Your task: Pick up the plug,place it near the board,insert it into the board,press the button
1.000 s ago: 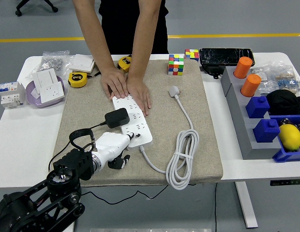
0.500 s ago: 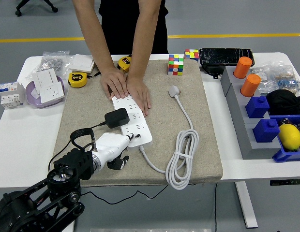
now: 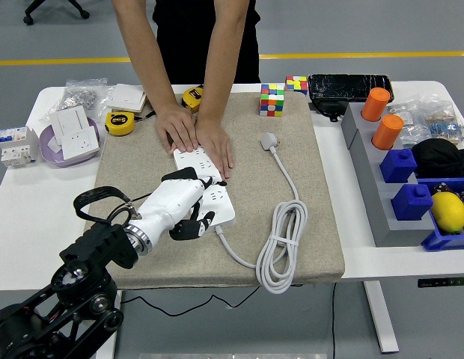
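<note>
The left hand (image 3: 179, 206) covers most of the black plug (image 3: 181, 176) and part of the power strip (image 3: 217, 198). The person's head is cut off.

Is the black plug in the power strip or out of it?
In, as far as shows: the black plug sits on the white power strip, with the left hand over it. The prongs are hidden.

White counter (image 3: 30, 217), grey floor (image 3: 411, 26) behind it, yellow line (image 3: 367, 54) on the floor, black chair wheels (image 3: 56, 9) far back
</note>
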